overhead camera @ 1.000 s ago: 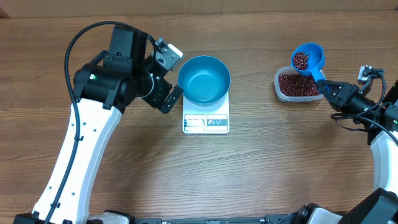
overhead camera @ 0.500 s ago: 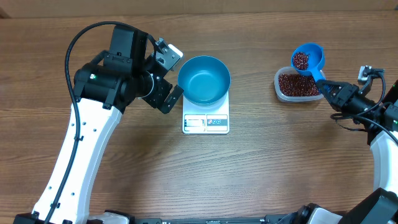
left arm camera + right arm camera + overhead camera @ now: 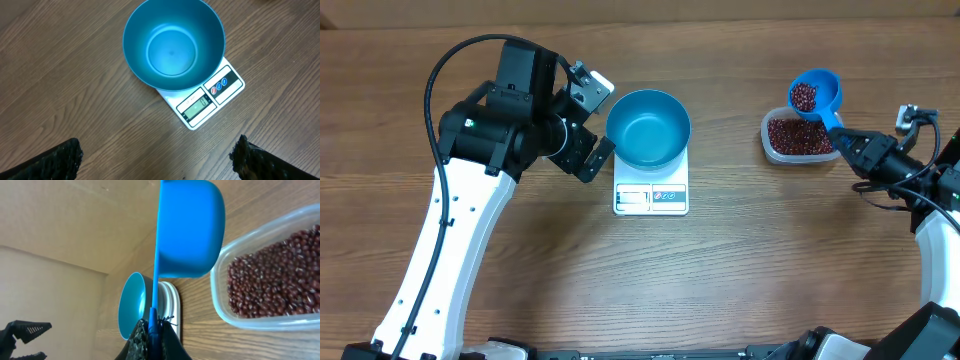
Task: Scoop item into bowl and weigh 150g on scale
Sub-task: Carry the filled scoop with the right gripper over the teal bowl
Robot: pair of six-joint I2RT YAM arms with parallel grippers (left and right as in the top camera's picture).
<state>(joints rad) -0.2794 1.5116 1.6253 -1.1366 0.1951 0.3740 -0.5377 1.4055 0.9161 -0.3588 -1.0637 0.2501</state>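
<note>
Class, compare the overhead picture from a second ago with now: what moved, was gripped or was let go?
Nothing visibly changed. The right gripper still holds the bean-filled scoop by the tub of beans; the left gripper stays open beside the empty bowl on the scale.

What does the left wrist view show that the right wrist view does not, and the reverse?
Only left wrist: the empty bottom of the round blue bowl and the display of the flat white square scale. Only right wrist: the small blue scoop, handle in the shut right jaws, and red-brown beans in a clear plastic tub. Both: bowl on scale.
</note>
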